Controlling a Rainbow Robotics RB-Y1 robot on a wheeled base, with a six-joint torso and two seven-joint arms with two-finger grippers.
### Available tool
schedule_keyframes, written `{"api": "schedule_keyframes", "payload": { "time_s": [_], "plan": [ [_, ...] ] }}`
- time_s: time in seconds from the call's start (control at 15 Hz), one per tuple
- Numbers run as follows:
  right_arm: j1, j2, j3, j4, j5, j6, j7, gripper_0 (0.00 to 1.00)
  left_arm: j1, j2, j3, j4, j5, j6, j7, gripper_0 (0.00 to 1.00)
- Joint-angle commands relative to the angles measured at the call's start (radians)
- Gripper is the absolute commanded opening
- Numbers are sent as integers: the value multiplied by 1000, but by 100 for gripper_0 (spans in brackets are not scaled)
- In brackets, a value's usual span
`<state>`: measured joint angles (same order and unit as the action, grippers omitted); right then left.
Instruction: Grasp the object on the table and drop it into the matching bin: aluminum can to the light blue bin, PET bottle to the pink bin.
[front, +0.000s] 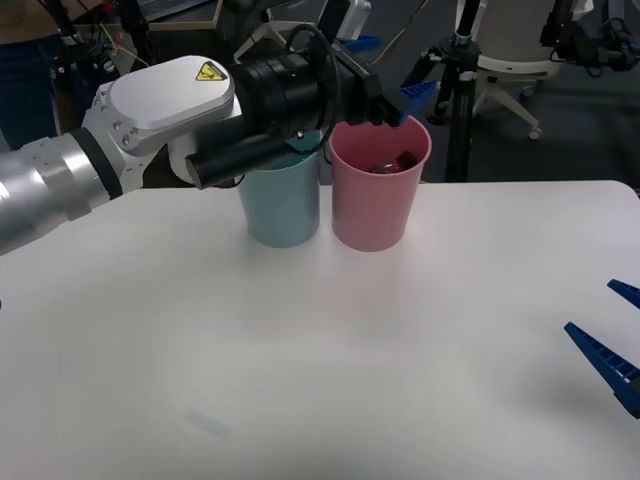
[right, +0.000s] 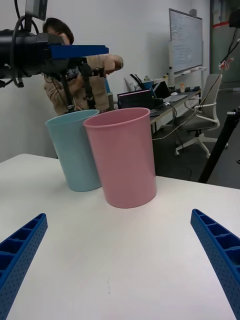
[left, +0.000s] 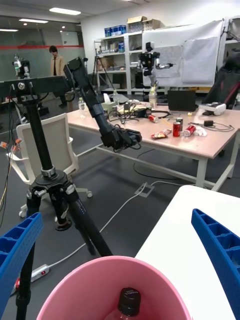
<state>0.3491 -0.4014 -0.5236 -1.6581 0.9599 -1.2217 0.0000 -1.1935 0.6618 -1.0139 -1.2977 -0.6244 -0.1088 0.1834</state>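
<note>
The PET bottle (left: 128, 303) lies inside the pink bin (front: 380, 200), its black cap showing just below the rim (left: 100, 280). My left gripper (front: 388, 82) hangs open right above that bin with nothing between its blue fingers (left: 215, 250). The light blue bin (front: 281, 205) stands touching the pink bin's left side. In the right wrist view the pink bin (right: 122, 160) and the light blue bin (right: 72, 150) stand ahead on the table (front: 300, 350). My right gripper (front: 590, 306) rests open low over the table's right side, well away from both bins.
A black tripod (front: 460, 90) and a white office chair (front: 515, 50) stand on the floor just behind the table's far edge. My left arm (front: 150, 120) reaches across above the light blue bin.
</note>
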Motion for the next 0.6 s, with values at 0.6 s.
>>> {"api": "schedule_keyframes", "payload": {
  "time_s": [0.6],
  "plan": [
    [0,0,0,0,0,0,0,100,143,354,75,-367,227,-104,-127,100]
  ]
}}
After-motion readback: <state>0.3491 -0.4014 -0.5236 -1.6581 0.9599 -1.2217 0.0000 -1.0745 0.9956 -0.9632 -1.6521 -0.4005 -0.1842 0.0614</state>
